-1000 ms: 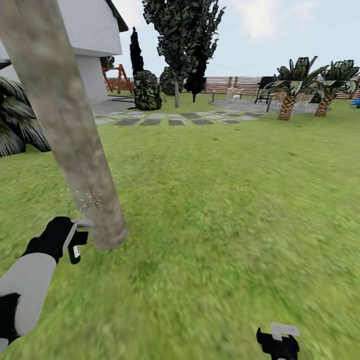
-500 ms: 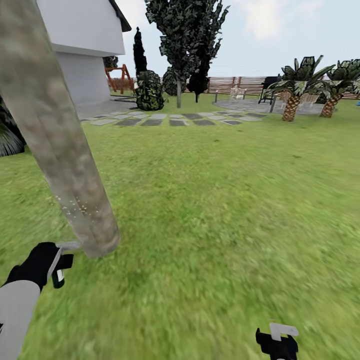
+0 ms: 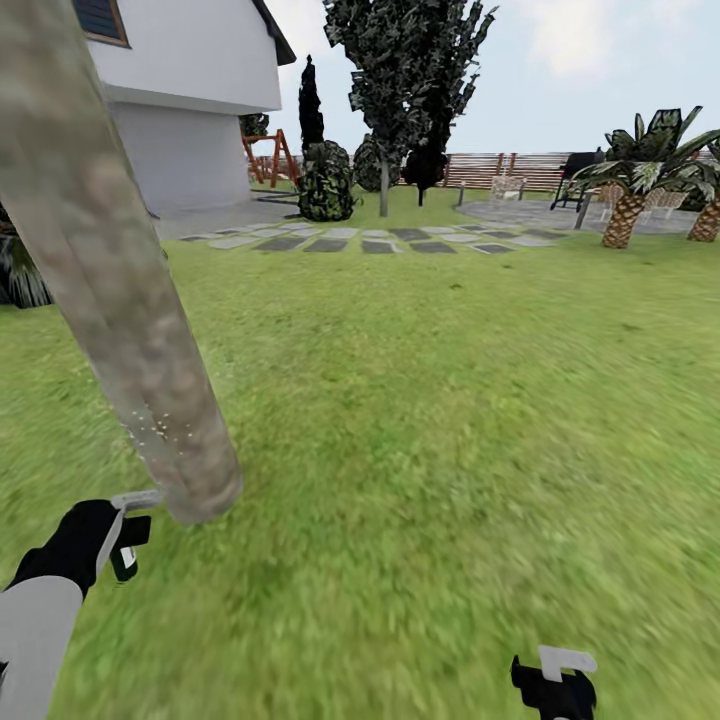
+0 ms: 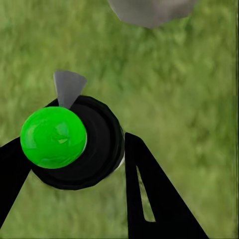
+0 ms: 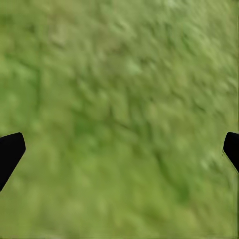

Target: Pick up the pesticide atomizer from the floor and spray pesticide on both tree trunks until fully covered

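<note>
Left claw (image 3: 112,528): clamped on pesticide atomizer (image 4: 74,142), near left, nozzle at tree trunk (image 3: 120,300) base.
Right claw (image 3: 555,680): fingers apart over grass floor (image 3: 450,420).

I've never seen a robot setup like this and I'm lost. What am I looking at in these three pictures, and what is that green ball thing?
These are simulator renders from a two-armed wheeled robot in a garden. The big picture is from its head camera: its left end effector holds the pesticide atomizer beside a thick tree trunk, which shows pale specks low down. The right end effector hangs open and empty over the grass.

The other two come from cameras near each end effector. The left one looks down on the atomizer: the green ball is its top, with the grey spray head pointing outward. The right one shows grass between dark fingertips.
</note>
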### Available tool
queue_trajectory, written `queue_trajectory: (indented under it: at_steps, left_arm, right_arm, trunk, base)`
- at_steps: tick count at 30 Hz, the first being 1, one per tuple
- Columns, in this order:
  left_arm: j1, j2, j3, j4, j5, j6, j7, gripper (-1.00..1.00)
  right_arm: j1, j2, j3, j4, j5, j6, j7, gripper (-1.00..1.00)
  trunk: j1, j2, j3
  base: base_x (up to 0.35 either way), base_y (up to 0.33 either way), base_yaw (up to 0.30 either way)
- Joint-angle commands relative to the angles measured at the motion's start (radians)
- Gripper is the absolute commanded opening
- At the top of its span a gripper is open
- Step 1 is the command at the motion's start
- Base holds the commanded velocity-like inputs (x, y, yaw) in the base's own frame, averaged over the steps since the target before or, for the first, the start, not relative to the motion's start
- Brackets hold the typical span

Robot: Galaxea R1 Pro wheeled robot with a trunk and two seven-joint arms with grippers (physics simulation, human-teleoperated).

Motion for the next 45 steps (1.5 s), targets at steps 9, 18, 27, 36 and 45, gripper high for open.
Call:
queue_trajectory:
  at_steps: [9, 18, 27, 36, 45]
  left_arm:
    - [-0.001, -0.003, 0.004, 0.009, -0.013, -0.002, -0.007, -1.00]
    - [-0.001, -0.006, 0.003, 0.011, -0.013, -0.003, -0.006, -1.00]
    - [-0.001, -0.006, 0.003, 0.011, -0.013, -0.005, -0.006, -1.00]
    - [-0.001, -0.006, 0.003, 0.011, -0.013, -0.005, -0.006, -1.00]
    - [-0.001, -0.006, 0.003, 0.011, -0.012, -0.005, -0.006, -1.00]
  right_arm:
    - [-0.001, 0.000, -0.007, 0.002, 0.011, -0.004, -0.003, 1.00]
    - [-0.001, 0.001, -0.007, 0.002, 0.010, -0.004, -0.003, 1.00]
    - [-0.001, 0.001, -0.007, 0.002, 0.011, -0.003, -0.003, 1.00]
    - [-0.001, 0.001, -0.007, 0.002, 0.011, -0.004, -0.003, 1.00]
    - [-0.001, 0.001, -0.007, 0.002, 0.011, -0.004, -0.003, 1.00]
  trunk:
    - [0.000, 0.000, -0.001]
    - [0.000, 0.000, -0.001]
    - [0.000, 0.000, -0.001]
    - [0.000, 0.000, -0.001]
    - [0.000, 0.000, -0.001]
  base:
    - [0.132, -0.251, 0.139]
    - [0.109, -0.268, 0.241]
    - [0.148, -0.268, 0.015]
    - [0.149, -0.268, 0.033]
    - [0.149, -0.269, 0.244]
